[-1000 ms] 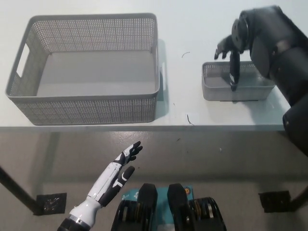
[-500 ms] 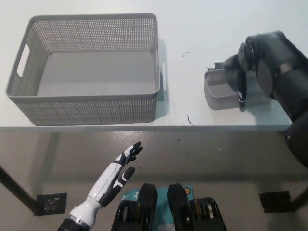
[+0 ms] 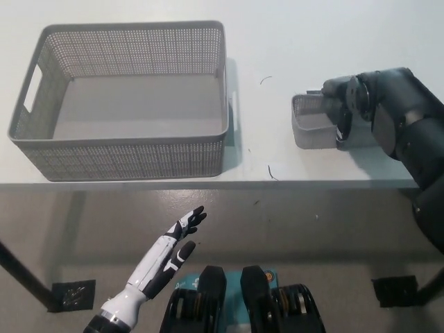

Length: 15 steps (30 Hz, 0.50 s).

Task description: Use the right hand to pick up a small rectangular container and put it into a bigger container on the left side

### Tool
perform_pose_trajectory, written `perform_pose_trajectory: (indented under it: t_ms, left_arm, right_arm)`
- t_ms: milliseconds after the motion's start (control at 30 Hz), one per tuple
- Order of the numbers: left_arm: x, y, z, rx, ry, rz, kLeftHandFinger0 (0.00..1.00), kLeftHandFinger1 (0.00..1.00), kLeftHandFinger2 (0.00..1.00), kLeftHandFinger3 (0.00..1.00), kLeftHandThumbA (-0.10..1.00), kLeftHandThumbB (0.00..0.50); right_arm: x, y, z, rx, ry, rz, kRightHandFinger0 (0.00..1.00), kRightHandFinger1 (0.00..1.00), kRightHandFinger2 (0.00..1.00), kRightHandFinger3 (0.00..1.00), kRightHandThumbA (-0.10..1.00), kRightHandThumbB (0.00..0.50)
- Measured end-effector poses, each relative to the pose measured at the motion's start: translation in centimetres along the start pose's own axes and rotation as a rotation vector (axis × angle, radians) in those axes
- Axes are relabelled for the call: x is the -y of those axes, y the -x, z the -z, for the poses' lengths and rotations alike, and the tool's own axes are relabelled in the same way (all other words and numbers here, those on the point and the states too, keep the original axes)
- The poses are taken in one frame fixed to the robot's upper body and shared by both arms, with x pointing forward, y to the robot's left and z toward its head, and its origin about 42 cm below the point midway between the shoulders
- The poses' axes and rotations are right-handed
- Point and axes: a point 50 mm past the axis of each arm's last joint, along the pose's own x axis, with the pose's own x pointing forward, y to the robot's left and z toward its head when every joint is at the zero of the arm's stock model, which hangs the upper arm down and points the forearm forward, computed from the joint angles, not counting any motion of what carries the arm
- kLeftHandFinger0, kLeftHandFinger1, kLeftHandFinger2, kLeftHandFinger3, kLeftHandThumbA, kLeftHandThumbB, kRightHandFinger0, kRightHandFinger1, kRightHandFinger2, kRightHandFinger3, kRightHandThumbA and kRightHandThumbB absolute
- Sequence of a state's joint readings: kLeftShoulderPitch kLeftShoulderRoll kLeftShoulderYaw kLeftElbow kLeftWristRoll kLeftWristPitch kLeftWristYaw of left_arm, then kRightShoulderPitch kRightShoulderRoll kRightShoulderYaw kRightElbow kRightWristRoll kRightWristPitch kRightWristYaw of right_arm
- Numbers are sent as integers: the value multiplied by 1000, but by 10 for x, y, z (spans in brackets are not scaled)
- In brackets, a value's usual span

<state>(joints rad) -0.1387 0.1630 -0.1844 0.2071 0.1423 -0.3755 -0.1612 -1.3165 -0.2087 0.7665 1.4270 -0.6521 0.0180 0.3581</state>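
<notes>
A small grey mesh container [image 3: 313, 123] sits at the right of the white table, tipped up slightly. My black right hand [image 3: 341, 104] is closed on it, fingers wrapped over its far rim and front wall; the arm hides its right half. The big grey mesh basket [image 3: 125, 156] stands at the left of the table with nothing in it. My white left hand [image 3: 175, 246] hangs open below the table edge at lower left.
The white table's front edge [image 3: 208, 184] runs across the middle of the view. A bare strip of table [image 3: 263, 118] separates the basket from the small container. Two short dark marks [image 3: 273, 172] lie on it. Grey floor shows below.
My right hand has dropped from over the small container and closed around it. The container has tilted and shifted a little. The left hand has stayed put.
</notes>
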Motion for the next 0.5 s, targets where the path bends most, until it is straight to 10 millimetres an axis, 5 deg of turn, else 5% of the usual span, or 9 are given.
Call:
perform_pose_trajectory:
  t_ms: [33,133,167,200,267,333,400,467,500]
  left_arm:
    - [0,0,0,-1,0,0,1000,1000,1000,1000,1000,404]
    - [0,0,1,-3,1,0,1000,1000,1000,1000,1000,400]
    - [0,0,1,-3,1,0,1000,1000,1000,1000,1000,398]
    - [0,0,1,-3,1,0,1000,1000,1000,1000,1000,398]
    - [0,0,1,-3,1,0,1000,1000,1000,1000,1000,393]
    - [0,0,1,-3,1,-1,1000,1000,1000,1000,1000,390]
    - [0,0,1,-4,1,-1,1000,1000,1000,1000,1000,384]
    - [0,0,1,-4,1,-1,1000,1000,1000,1000,1000,379]
    - [0,0,1,-4,1,-1,1000,1000,1000,1000,1000,379]
  right_arm:
    - [0,0,1,1,-2,14,148,272,406,402,-100,194]
    - [-1,-1,7,5,-14,68,1,111,375,237,-100,175]
    - [-2,-1,9,6,-20,83,0,207,594,245,-100,165]
    - [-2,-1,9,8,-22,91,0,244,721,293,-100,67]
    - [0,-1,11,18,-35,125,131,515,965,544,-100,136]
    - [2,0,12,25,-42,154,115,602,999,873,-100,146]
    - [6,1,14,37,-52,200,104,602,974,985,-100,156]
    - [9,2,16,45,-61,224,107,454,700,837,-100,189]
    - [13,3,17,53,-69,251,128,469,696,723,-100,206]
